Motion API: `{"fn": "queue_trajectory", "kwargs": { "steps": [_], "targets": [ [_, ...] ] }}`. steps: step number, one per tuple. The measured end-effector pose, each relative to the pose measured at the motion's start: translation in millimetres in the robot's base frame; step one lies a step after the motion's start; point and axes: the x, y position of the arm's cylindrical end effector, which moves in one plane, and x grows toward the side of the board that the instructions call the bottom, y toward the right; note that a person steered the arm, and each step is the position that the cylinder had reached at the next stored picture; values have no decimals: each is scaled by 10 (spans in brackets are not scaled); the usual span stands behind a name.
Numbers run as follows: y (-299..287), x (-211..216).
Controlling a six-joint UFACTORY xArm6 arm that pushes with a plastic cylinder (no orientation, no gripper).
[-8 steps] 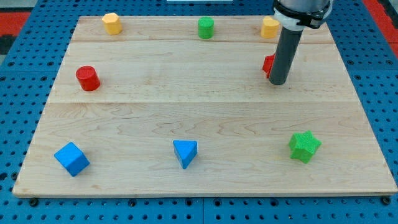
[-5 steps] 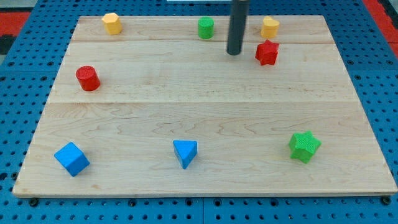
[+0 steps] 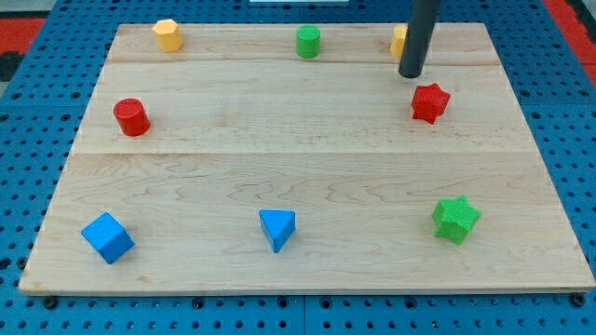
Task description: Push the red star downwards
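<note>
Pale wooden boards make up the table top (image 3: 307, 177), which sits on a blue pegboard (image 3: 28, 167) (a strip of red shows at the view's top corners). Nearest the view's bottom, three blocks lie in a loose row: a blue cube (image 3: 107, 237) at the left, a blue triangle (image 3: 277, 228) near the middle, and a green star (image 3: 456, 220) at the right, all well apart from one another. Farther up, a red cylinder (image 3: 131, 117) stands near the left edge, and the red star (image 3: 429, 102) sits across the board on the right side, above the green star. My tip (image 3: 410, 73) is just above and slightly left of the red star, near it but with a thin gap of bare wood between them, so it touches no block; being a plain rod, it has nothing to open and holds nothing. Along the view's top stand a yellow block (image 3: 167, 34) at the left, a green cylinder (image 3: 308, 42) in the middle, and a second yellow block (image 3: 399, 39), mostly hidden behind the rod
</note>
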Motion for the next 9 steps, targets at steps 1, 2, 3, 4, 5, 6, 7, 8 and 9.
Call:
{"fn": "queue_trajectory", "kwargs": {
  "steps": [1, 2, 3, 4, 5, 6, 7, 8, 9],
  "targets": [
    [153, 476],
    [599, 633],
    [1277, 815],
    [1370, 1597],
    [1370, 1604],
    [1371, 1598],
    [1372, 1580],
    [1372, 1560],
    [1372, 1535]
  ]
}}
